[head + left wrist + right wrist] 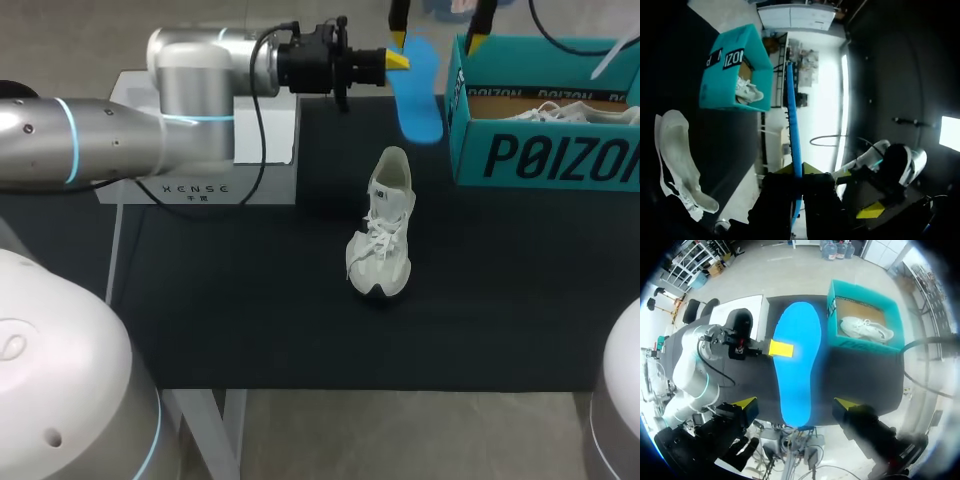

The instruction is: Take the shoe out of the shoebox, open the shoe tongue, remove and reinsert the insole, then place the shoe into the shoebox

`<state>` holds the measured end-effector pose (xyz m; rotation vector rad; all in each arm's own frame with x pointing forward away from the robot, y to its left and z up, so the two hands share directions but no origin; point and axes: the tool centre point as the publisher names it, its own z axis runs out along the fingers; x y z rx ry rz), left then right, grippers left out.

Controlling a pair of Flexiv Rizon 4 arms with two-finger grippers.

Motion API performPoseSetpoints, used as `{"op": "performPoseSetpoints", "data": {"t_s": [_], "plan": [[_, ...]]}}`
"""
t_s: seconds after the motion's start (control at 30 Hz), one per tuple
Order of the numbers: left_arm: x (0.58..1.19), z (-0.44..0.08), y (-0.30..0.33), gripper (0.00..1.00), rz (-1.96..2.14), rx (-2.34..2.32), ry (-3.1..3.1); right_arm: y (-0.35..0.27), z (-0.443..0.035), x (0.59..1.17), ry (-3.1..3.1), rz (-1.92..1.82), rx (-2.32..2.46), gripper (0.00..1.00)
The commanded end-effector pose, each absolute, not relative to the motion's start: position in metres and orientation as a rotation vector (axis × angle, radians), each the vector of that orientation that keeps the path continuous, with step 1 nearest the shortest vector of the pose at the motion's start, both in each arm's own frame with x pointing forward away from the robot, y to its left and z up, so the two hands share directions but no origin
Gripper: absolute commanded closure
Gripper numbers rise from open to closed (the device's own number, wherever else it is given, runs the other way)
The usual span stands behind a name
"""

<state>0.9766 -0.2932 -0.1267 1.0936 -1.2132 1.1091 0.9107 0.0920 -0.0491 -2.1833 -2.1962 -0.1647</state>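
The blue insole is held in the air, pinched at one long edge by the left gripper, at one o'clock from the shoe. The right gripper is spread wide around it, untouching. The insole is judged light, thin and floppy, best taken near the heel

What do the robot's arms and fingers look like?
The left arm is a fat silver tube with a glowing blue ring, a black wrist and a looping black cable. The left gripper and right gripper each have black fingers with bright yellow tips.
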Motion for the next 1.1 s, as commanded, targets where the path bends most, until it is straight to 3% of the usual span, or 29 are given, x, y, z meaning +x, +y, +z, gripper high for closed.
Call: {"op": "performPoseSetpoints", "data": {"t_s": [0.03, 0.17, 0.57, 0.73, 1.1], "plan": [[0.975, -0.125, -0.291, 1.0, 1.158, 1.06, -1.247, 0.076, -0.049, 0.914, -2.115, -0.404, -2.074, 0.0], [0.961, -0.121, -0.284, 1.0, 1.269, 0.912, -1.374, 0.064, -0.046, 0.914, -2.088, -0.582, -1.986, 0.0], [0.957, -0.12, -0.282, 1.0, 1.296, 0.891, -1.355, 0.056, -0.052, 0.914, -2.066, -0.527, -2.039, 0.0], [0.933, -0.113, -0.285, 1.0, 1.799, 0.558, -1.611, 0.057, -0.052, 0.914, -2.067, -0.525, -2.032, 0.0], [0.933, -0.113, -0.285, 1.0, 1.799, 0.558, -1.611, 0.054, -0.055, 0.916, -2.062, -0.51, -2.036, 0.0]]}}
